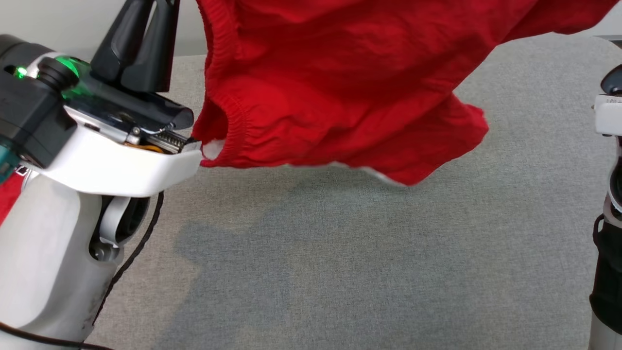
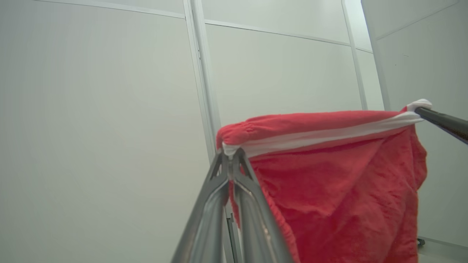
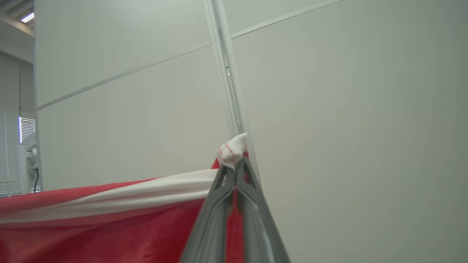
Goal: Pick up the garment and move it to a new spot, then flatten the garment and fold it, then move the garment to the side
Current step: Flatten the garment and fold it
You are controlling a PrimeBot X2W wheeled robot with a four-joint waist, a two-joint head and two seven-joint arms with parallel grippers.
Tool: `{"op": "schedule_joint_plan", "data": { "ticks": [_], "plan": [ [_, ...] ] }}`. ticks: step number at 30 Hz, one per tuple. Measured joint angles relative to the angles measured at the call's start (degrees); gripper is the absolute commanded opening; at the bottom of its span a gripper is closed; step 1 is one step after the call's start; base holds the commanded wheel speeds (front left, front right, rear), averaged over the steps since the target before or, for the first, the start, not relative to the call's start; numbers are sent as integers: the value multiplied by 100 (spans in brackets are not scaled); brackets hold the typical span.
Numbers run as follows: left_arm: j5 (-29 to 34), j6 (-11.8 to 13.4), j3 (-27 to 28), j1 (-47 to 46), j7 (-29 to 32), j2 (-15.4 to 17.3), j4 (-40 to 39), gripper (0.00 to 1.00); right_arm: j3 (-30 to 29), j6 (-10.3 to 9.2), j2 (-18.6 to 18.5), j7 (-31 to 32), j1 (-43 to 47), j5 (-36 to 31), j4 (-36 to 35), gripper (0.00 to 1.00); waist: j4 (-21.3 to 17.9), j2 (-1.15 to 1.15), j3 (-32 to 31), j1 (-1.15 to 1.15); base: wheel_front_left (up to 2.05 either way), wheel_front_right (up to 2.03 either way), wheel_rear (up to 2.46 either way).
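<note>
While the garment point(image 1: 340, 87) is hanging above the counter point(image 1: 340, 272), left gripper point(image 2: 230, 153) and right gripper point(image 3: 236, 166) are clamping jaws onto its hem.

Garment point(image 1: 340, 92) above the table point(image 1: 350, 277)

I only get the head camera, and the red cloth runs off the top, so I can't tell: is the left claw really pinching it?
Observer: Yes. In the left wrist view the left gripper is shut on the garment, right at its white edge.
Operator: And the other claw?
Observer: The right gripper is shut on a white corner of that same edge.
Operator: Is it droopy in between?
Observer: No. The white band runs stretched between the two grippers, and the red cloth hangs below it.
</note>
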Motion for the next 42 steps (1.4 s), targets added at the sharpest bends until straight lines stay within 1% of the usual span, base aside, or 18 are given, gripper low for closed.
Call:
{"op": "schedule_joint_plan", "data": {
  "ticks": [5, 10, 14, 17, 23, 26, 30, 34, 35, 36, 38, 42],
  "plan": [
    [-107, -69, 9, -181, -57, -58, 197, 0, 30, 0, 4, 103, -157, 21, 304, 0, -25, 0, 103, 0, 0, 0, 0],
    [-123, -244, -26, -658, -141, -188, 515, 0, 157, -2, 2, 208, -584, -8, 623, 0, -2, 0, 369, 0, 0, 0, 0],
    [-156, -443, -25, -1350, -238, -322, 1003, 0, 310, -2, 3, 289, -1313, -102, 962, 0, 26, 0, 696, 0, 0, 0, 0],
    [-157, -626, -31, -2030, -357, -475, 1547, 0, 427, -2, -12, 308, -2046, -171, 1370, 0, 59, 0, 981, 0, 0, 0, 0],
    [-144, -989, -3, -3349, -666, -823, 2991, 0, 600, -2, -19, -46, -3558, -212, 2660, 0, 145, 0, 1515, 0, 0, 0, 0],
    [-156, -1089, 19, -3852, -736, -992, 3791, 0, 709, -2, -21, -311, -4150, -314, 3421, 0, 185, 0, 1707, 0, 0, 0, 0],
    [-174, -1190, 21, -4236, -790, -1187, 4849, 0, 869, -2, -8, -675, -4664, -564, 4486, 0, 183, 0, 1832, 0, 0, 0, 0],
    [-280, -1305, -41, -4375, -815, -1378, 5712, 0, 1025, -2, -13, -942, -4904, -643, 5357, 0, 144, 0, 1899, 0, 0, 0, 0],
    [-426, -1349, -38, -4334, -822, -1488, 6051, 0, 1122, -2, -9, -1042, -4894, -635, 5709, 0, 133, 0, 1937, 0, 0, 0, 0],
    [-483, -1368, -42, -4281, -822, -1530, 6202, 0, 1152, -2, -8, -1078, -4868, -610, 5859, 0, 133, 0, 1957, 0, 0, 0, 0],
    [-586, -1379, -82, -4066, -834, -1624, 6481, 0, 1274, -2, -12, -1158, -4695, -552, 6117, 0, 138, 0, 1981, 0, 0, 0, 0],
    [-881, -1413, -87, -3369, -837, -1797, 6805, 0, 1524, -2, 0, -1278, -3989, -448, 6559, 0, 144, 0, 1922, 0, 0, 0, 0]
  ]
}}
